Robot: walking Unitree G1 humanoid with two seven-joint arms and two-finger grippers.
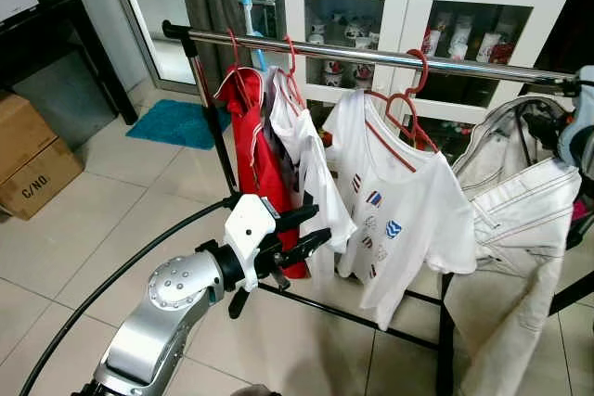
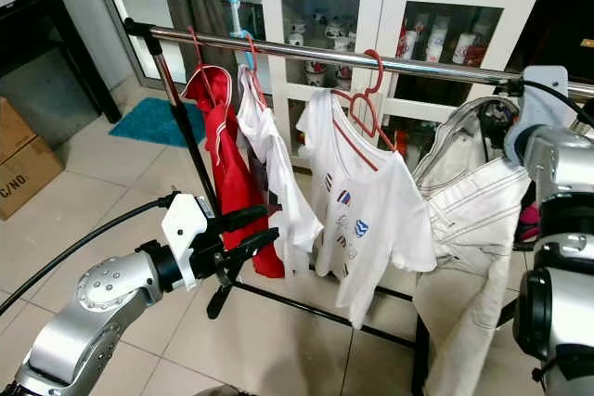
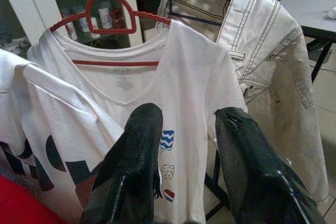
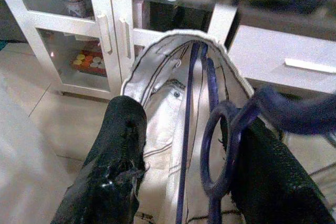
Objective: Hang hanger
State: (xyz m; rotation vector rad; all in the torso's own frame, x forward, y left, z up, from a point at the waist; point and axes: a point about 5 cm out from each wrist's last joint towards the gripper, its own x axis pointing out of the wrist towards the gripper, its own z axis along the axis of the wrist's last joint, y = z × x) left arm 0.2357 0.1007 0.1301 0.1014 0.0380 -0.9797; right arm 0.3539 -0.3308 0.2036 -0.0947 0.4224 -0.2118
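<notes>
Room: tiled floor [image 1: 74, 229], white glass-door cabinet [image 1: 436, 6] behind a metal clothes rail [image 1: 371, 55]; cardboard box [image 1: 28, 155] and blue mat [image 1: 181, 122] off to the robot's left.
Rail load: red garment [image 1: 251, 127], a white shirt beside it, white T-shirt [image 1: 399, 201] on a red hanger [image 1: 408, 108], then white denim trousers [image 2: 469, 220] at the robot's right end.
Left gripper [image 1: 302, 229]: fingers apart, holding nothing, low in front of the hanging shirts.
Right gripper [image 4: 184, 161]: fingers spread either side of the dark blue hanger [image 4: 215, 150] inside the trousers' waistband; whether they press on it I cannot tell.
Right wrist view adds: the hanger's loop and hook, hidden by the trousers from the head.
Open room: bare rail between the T-shirt's hanger and the trousers.
</notes>
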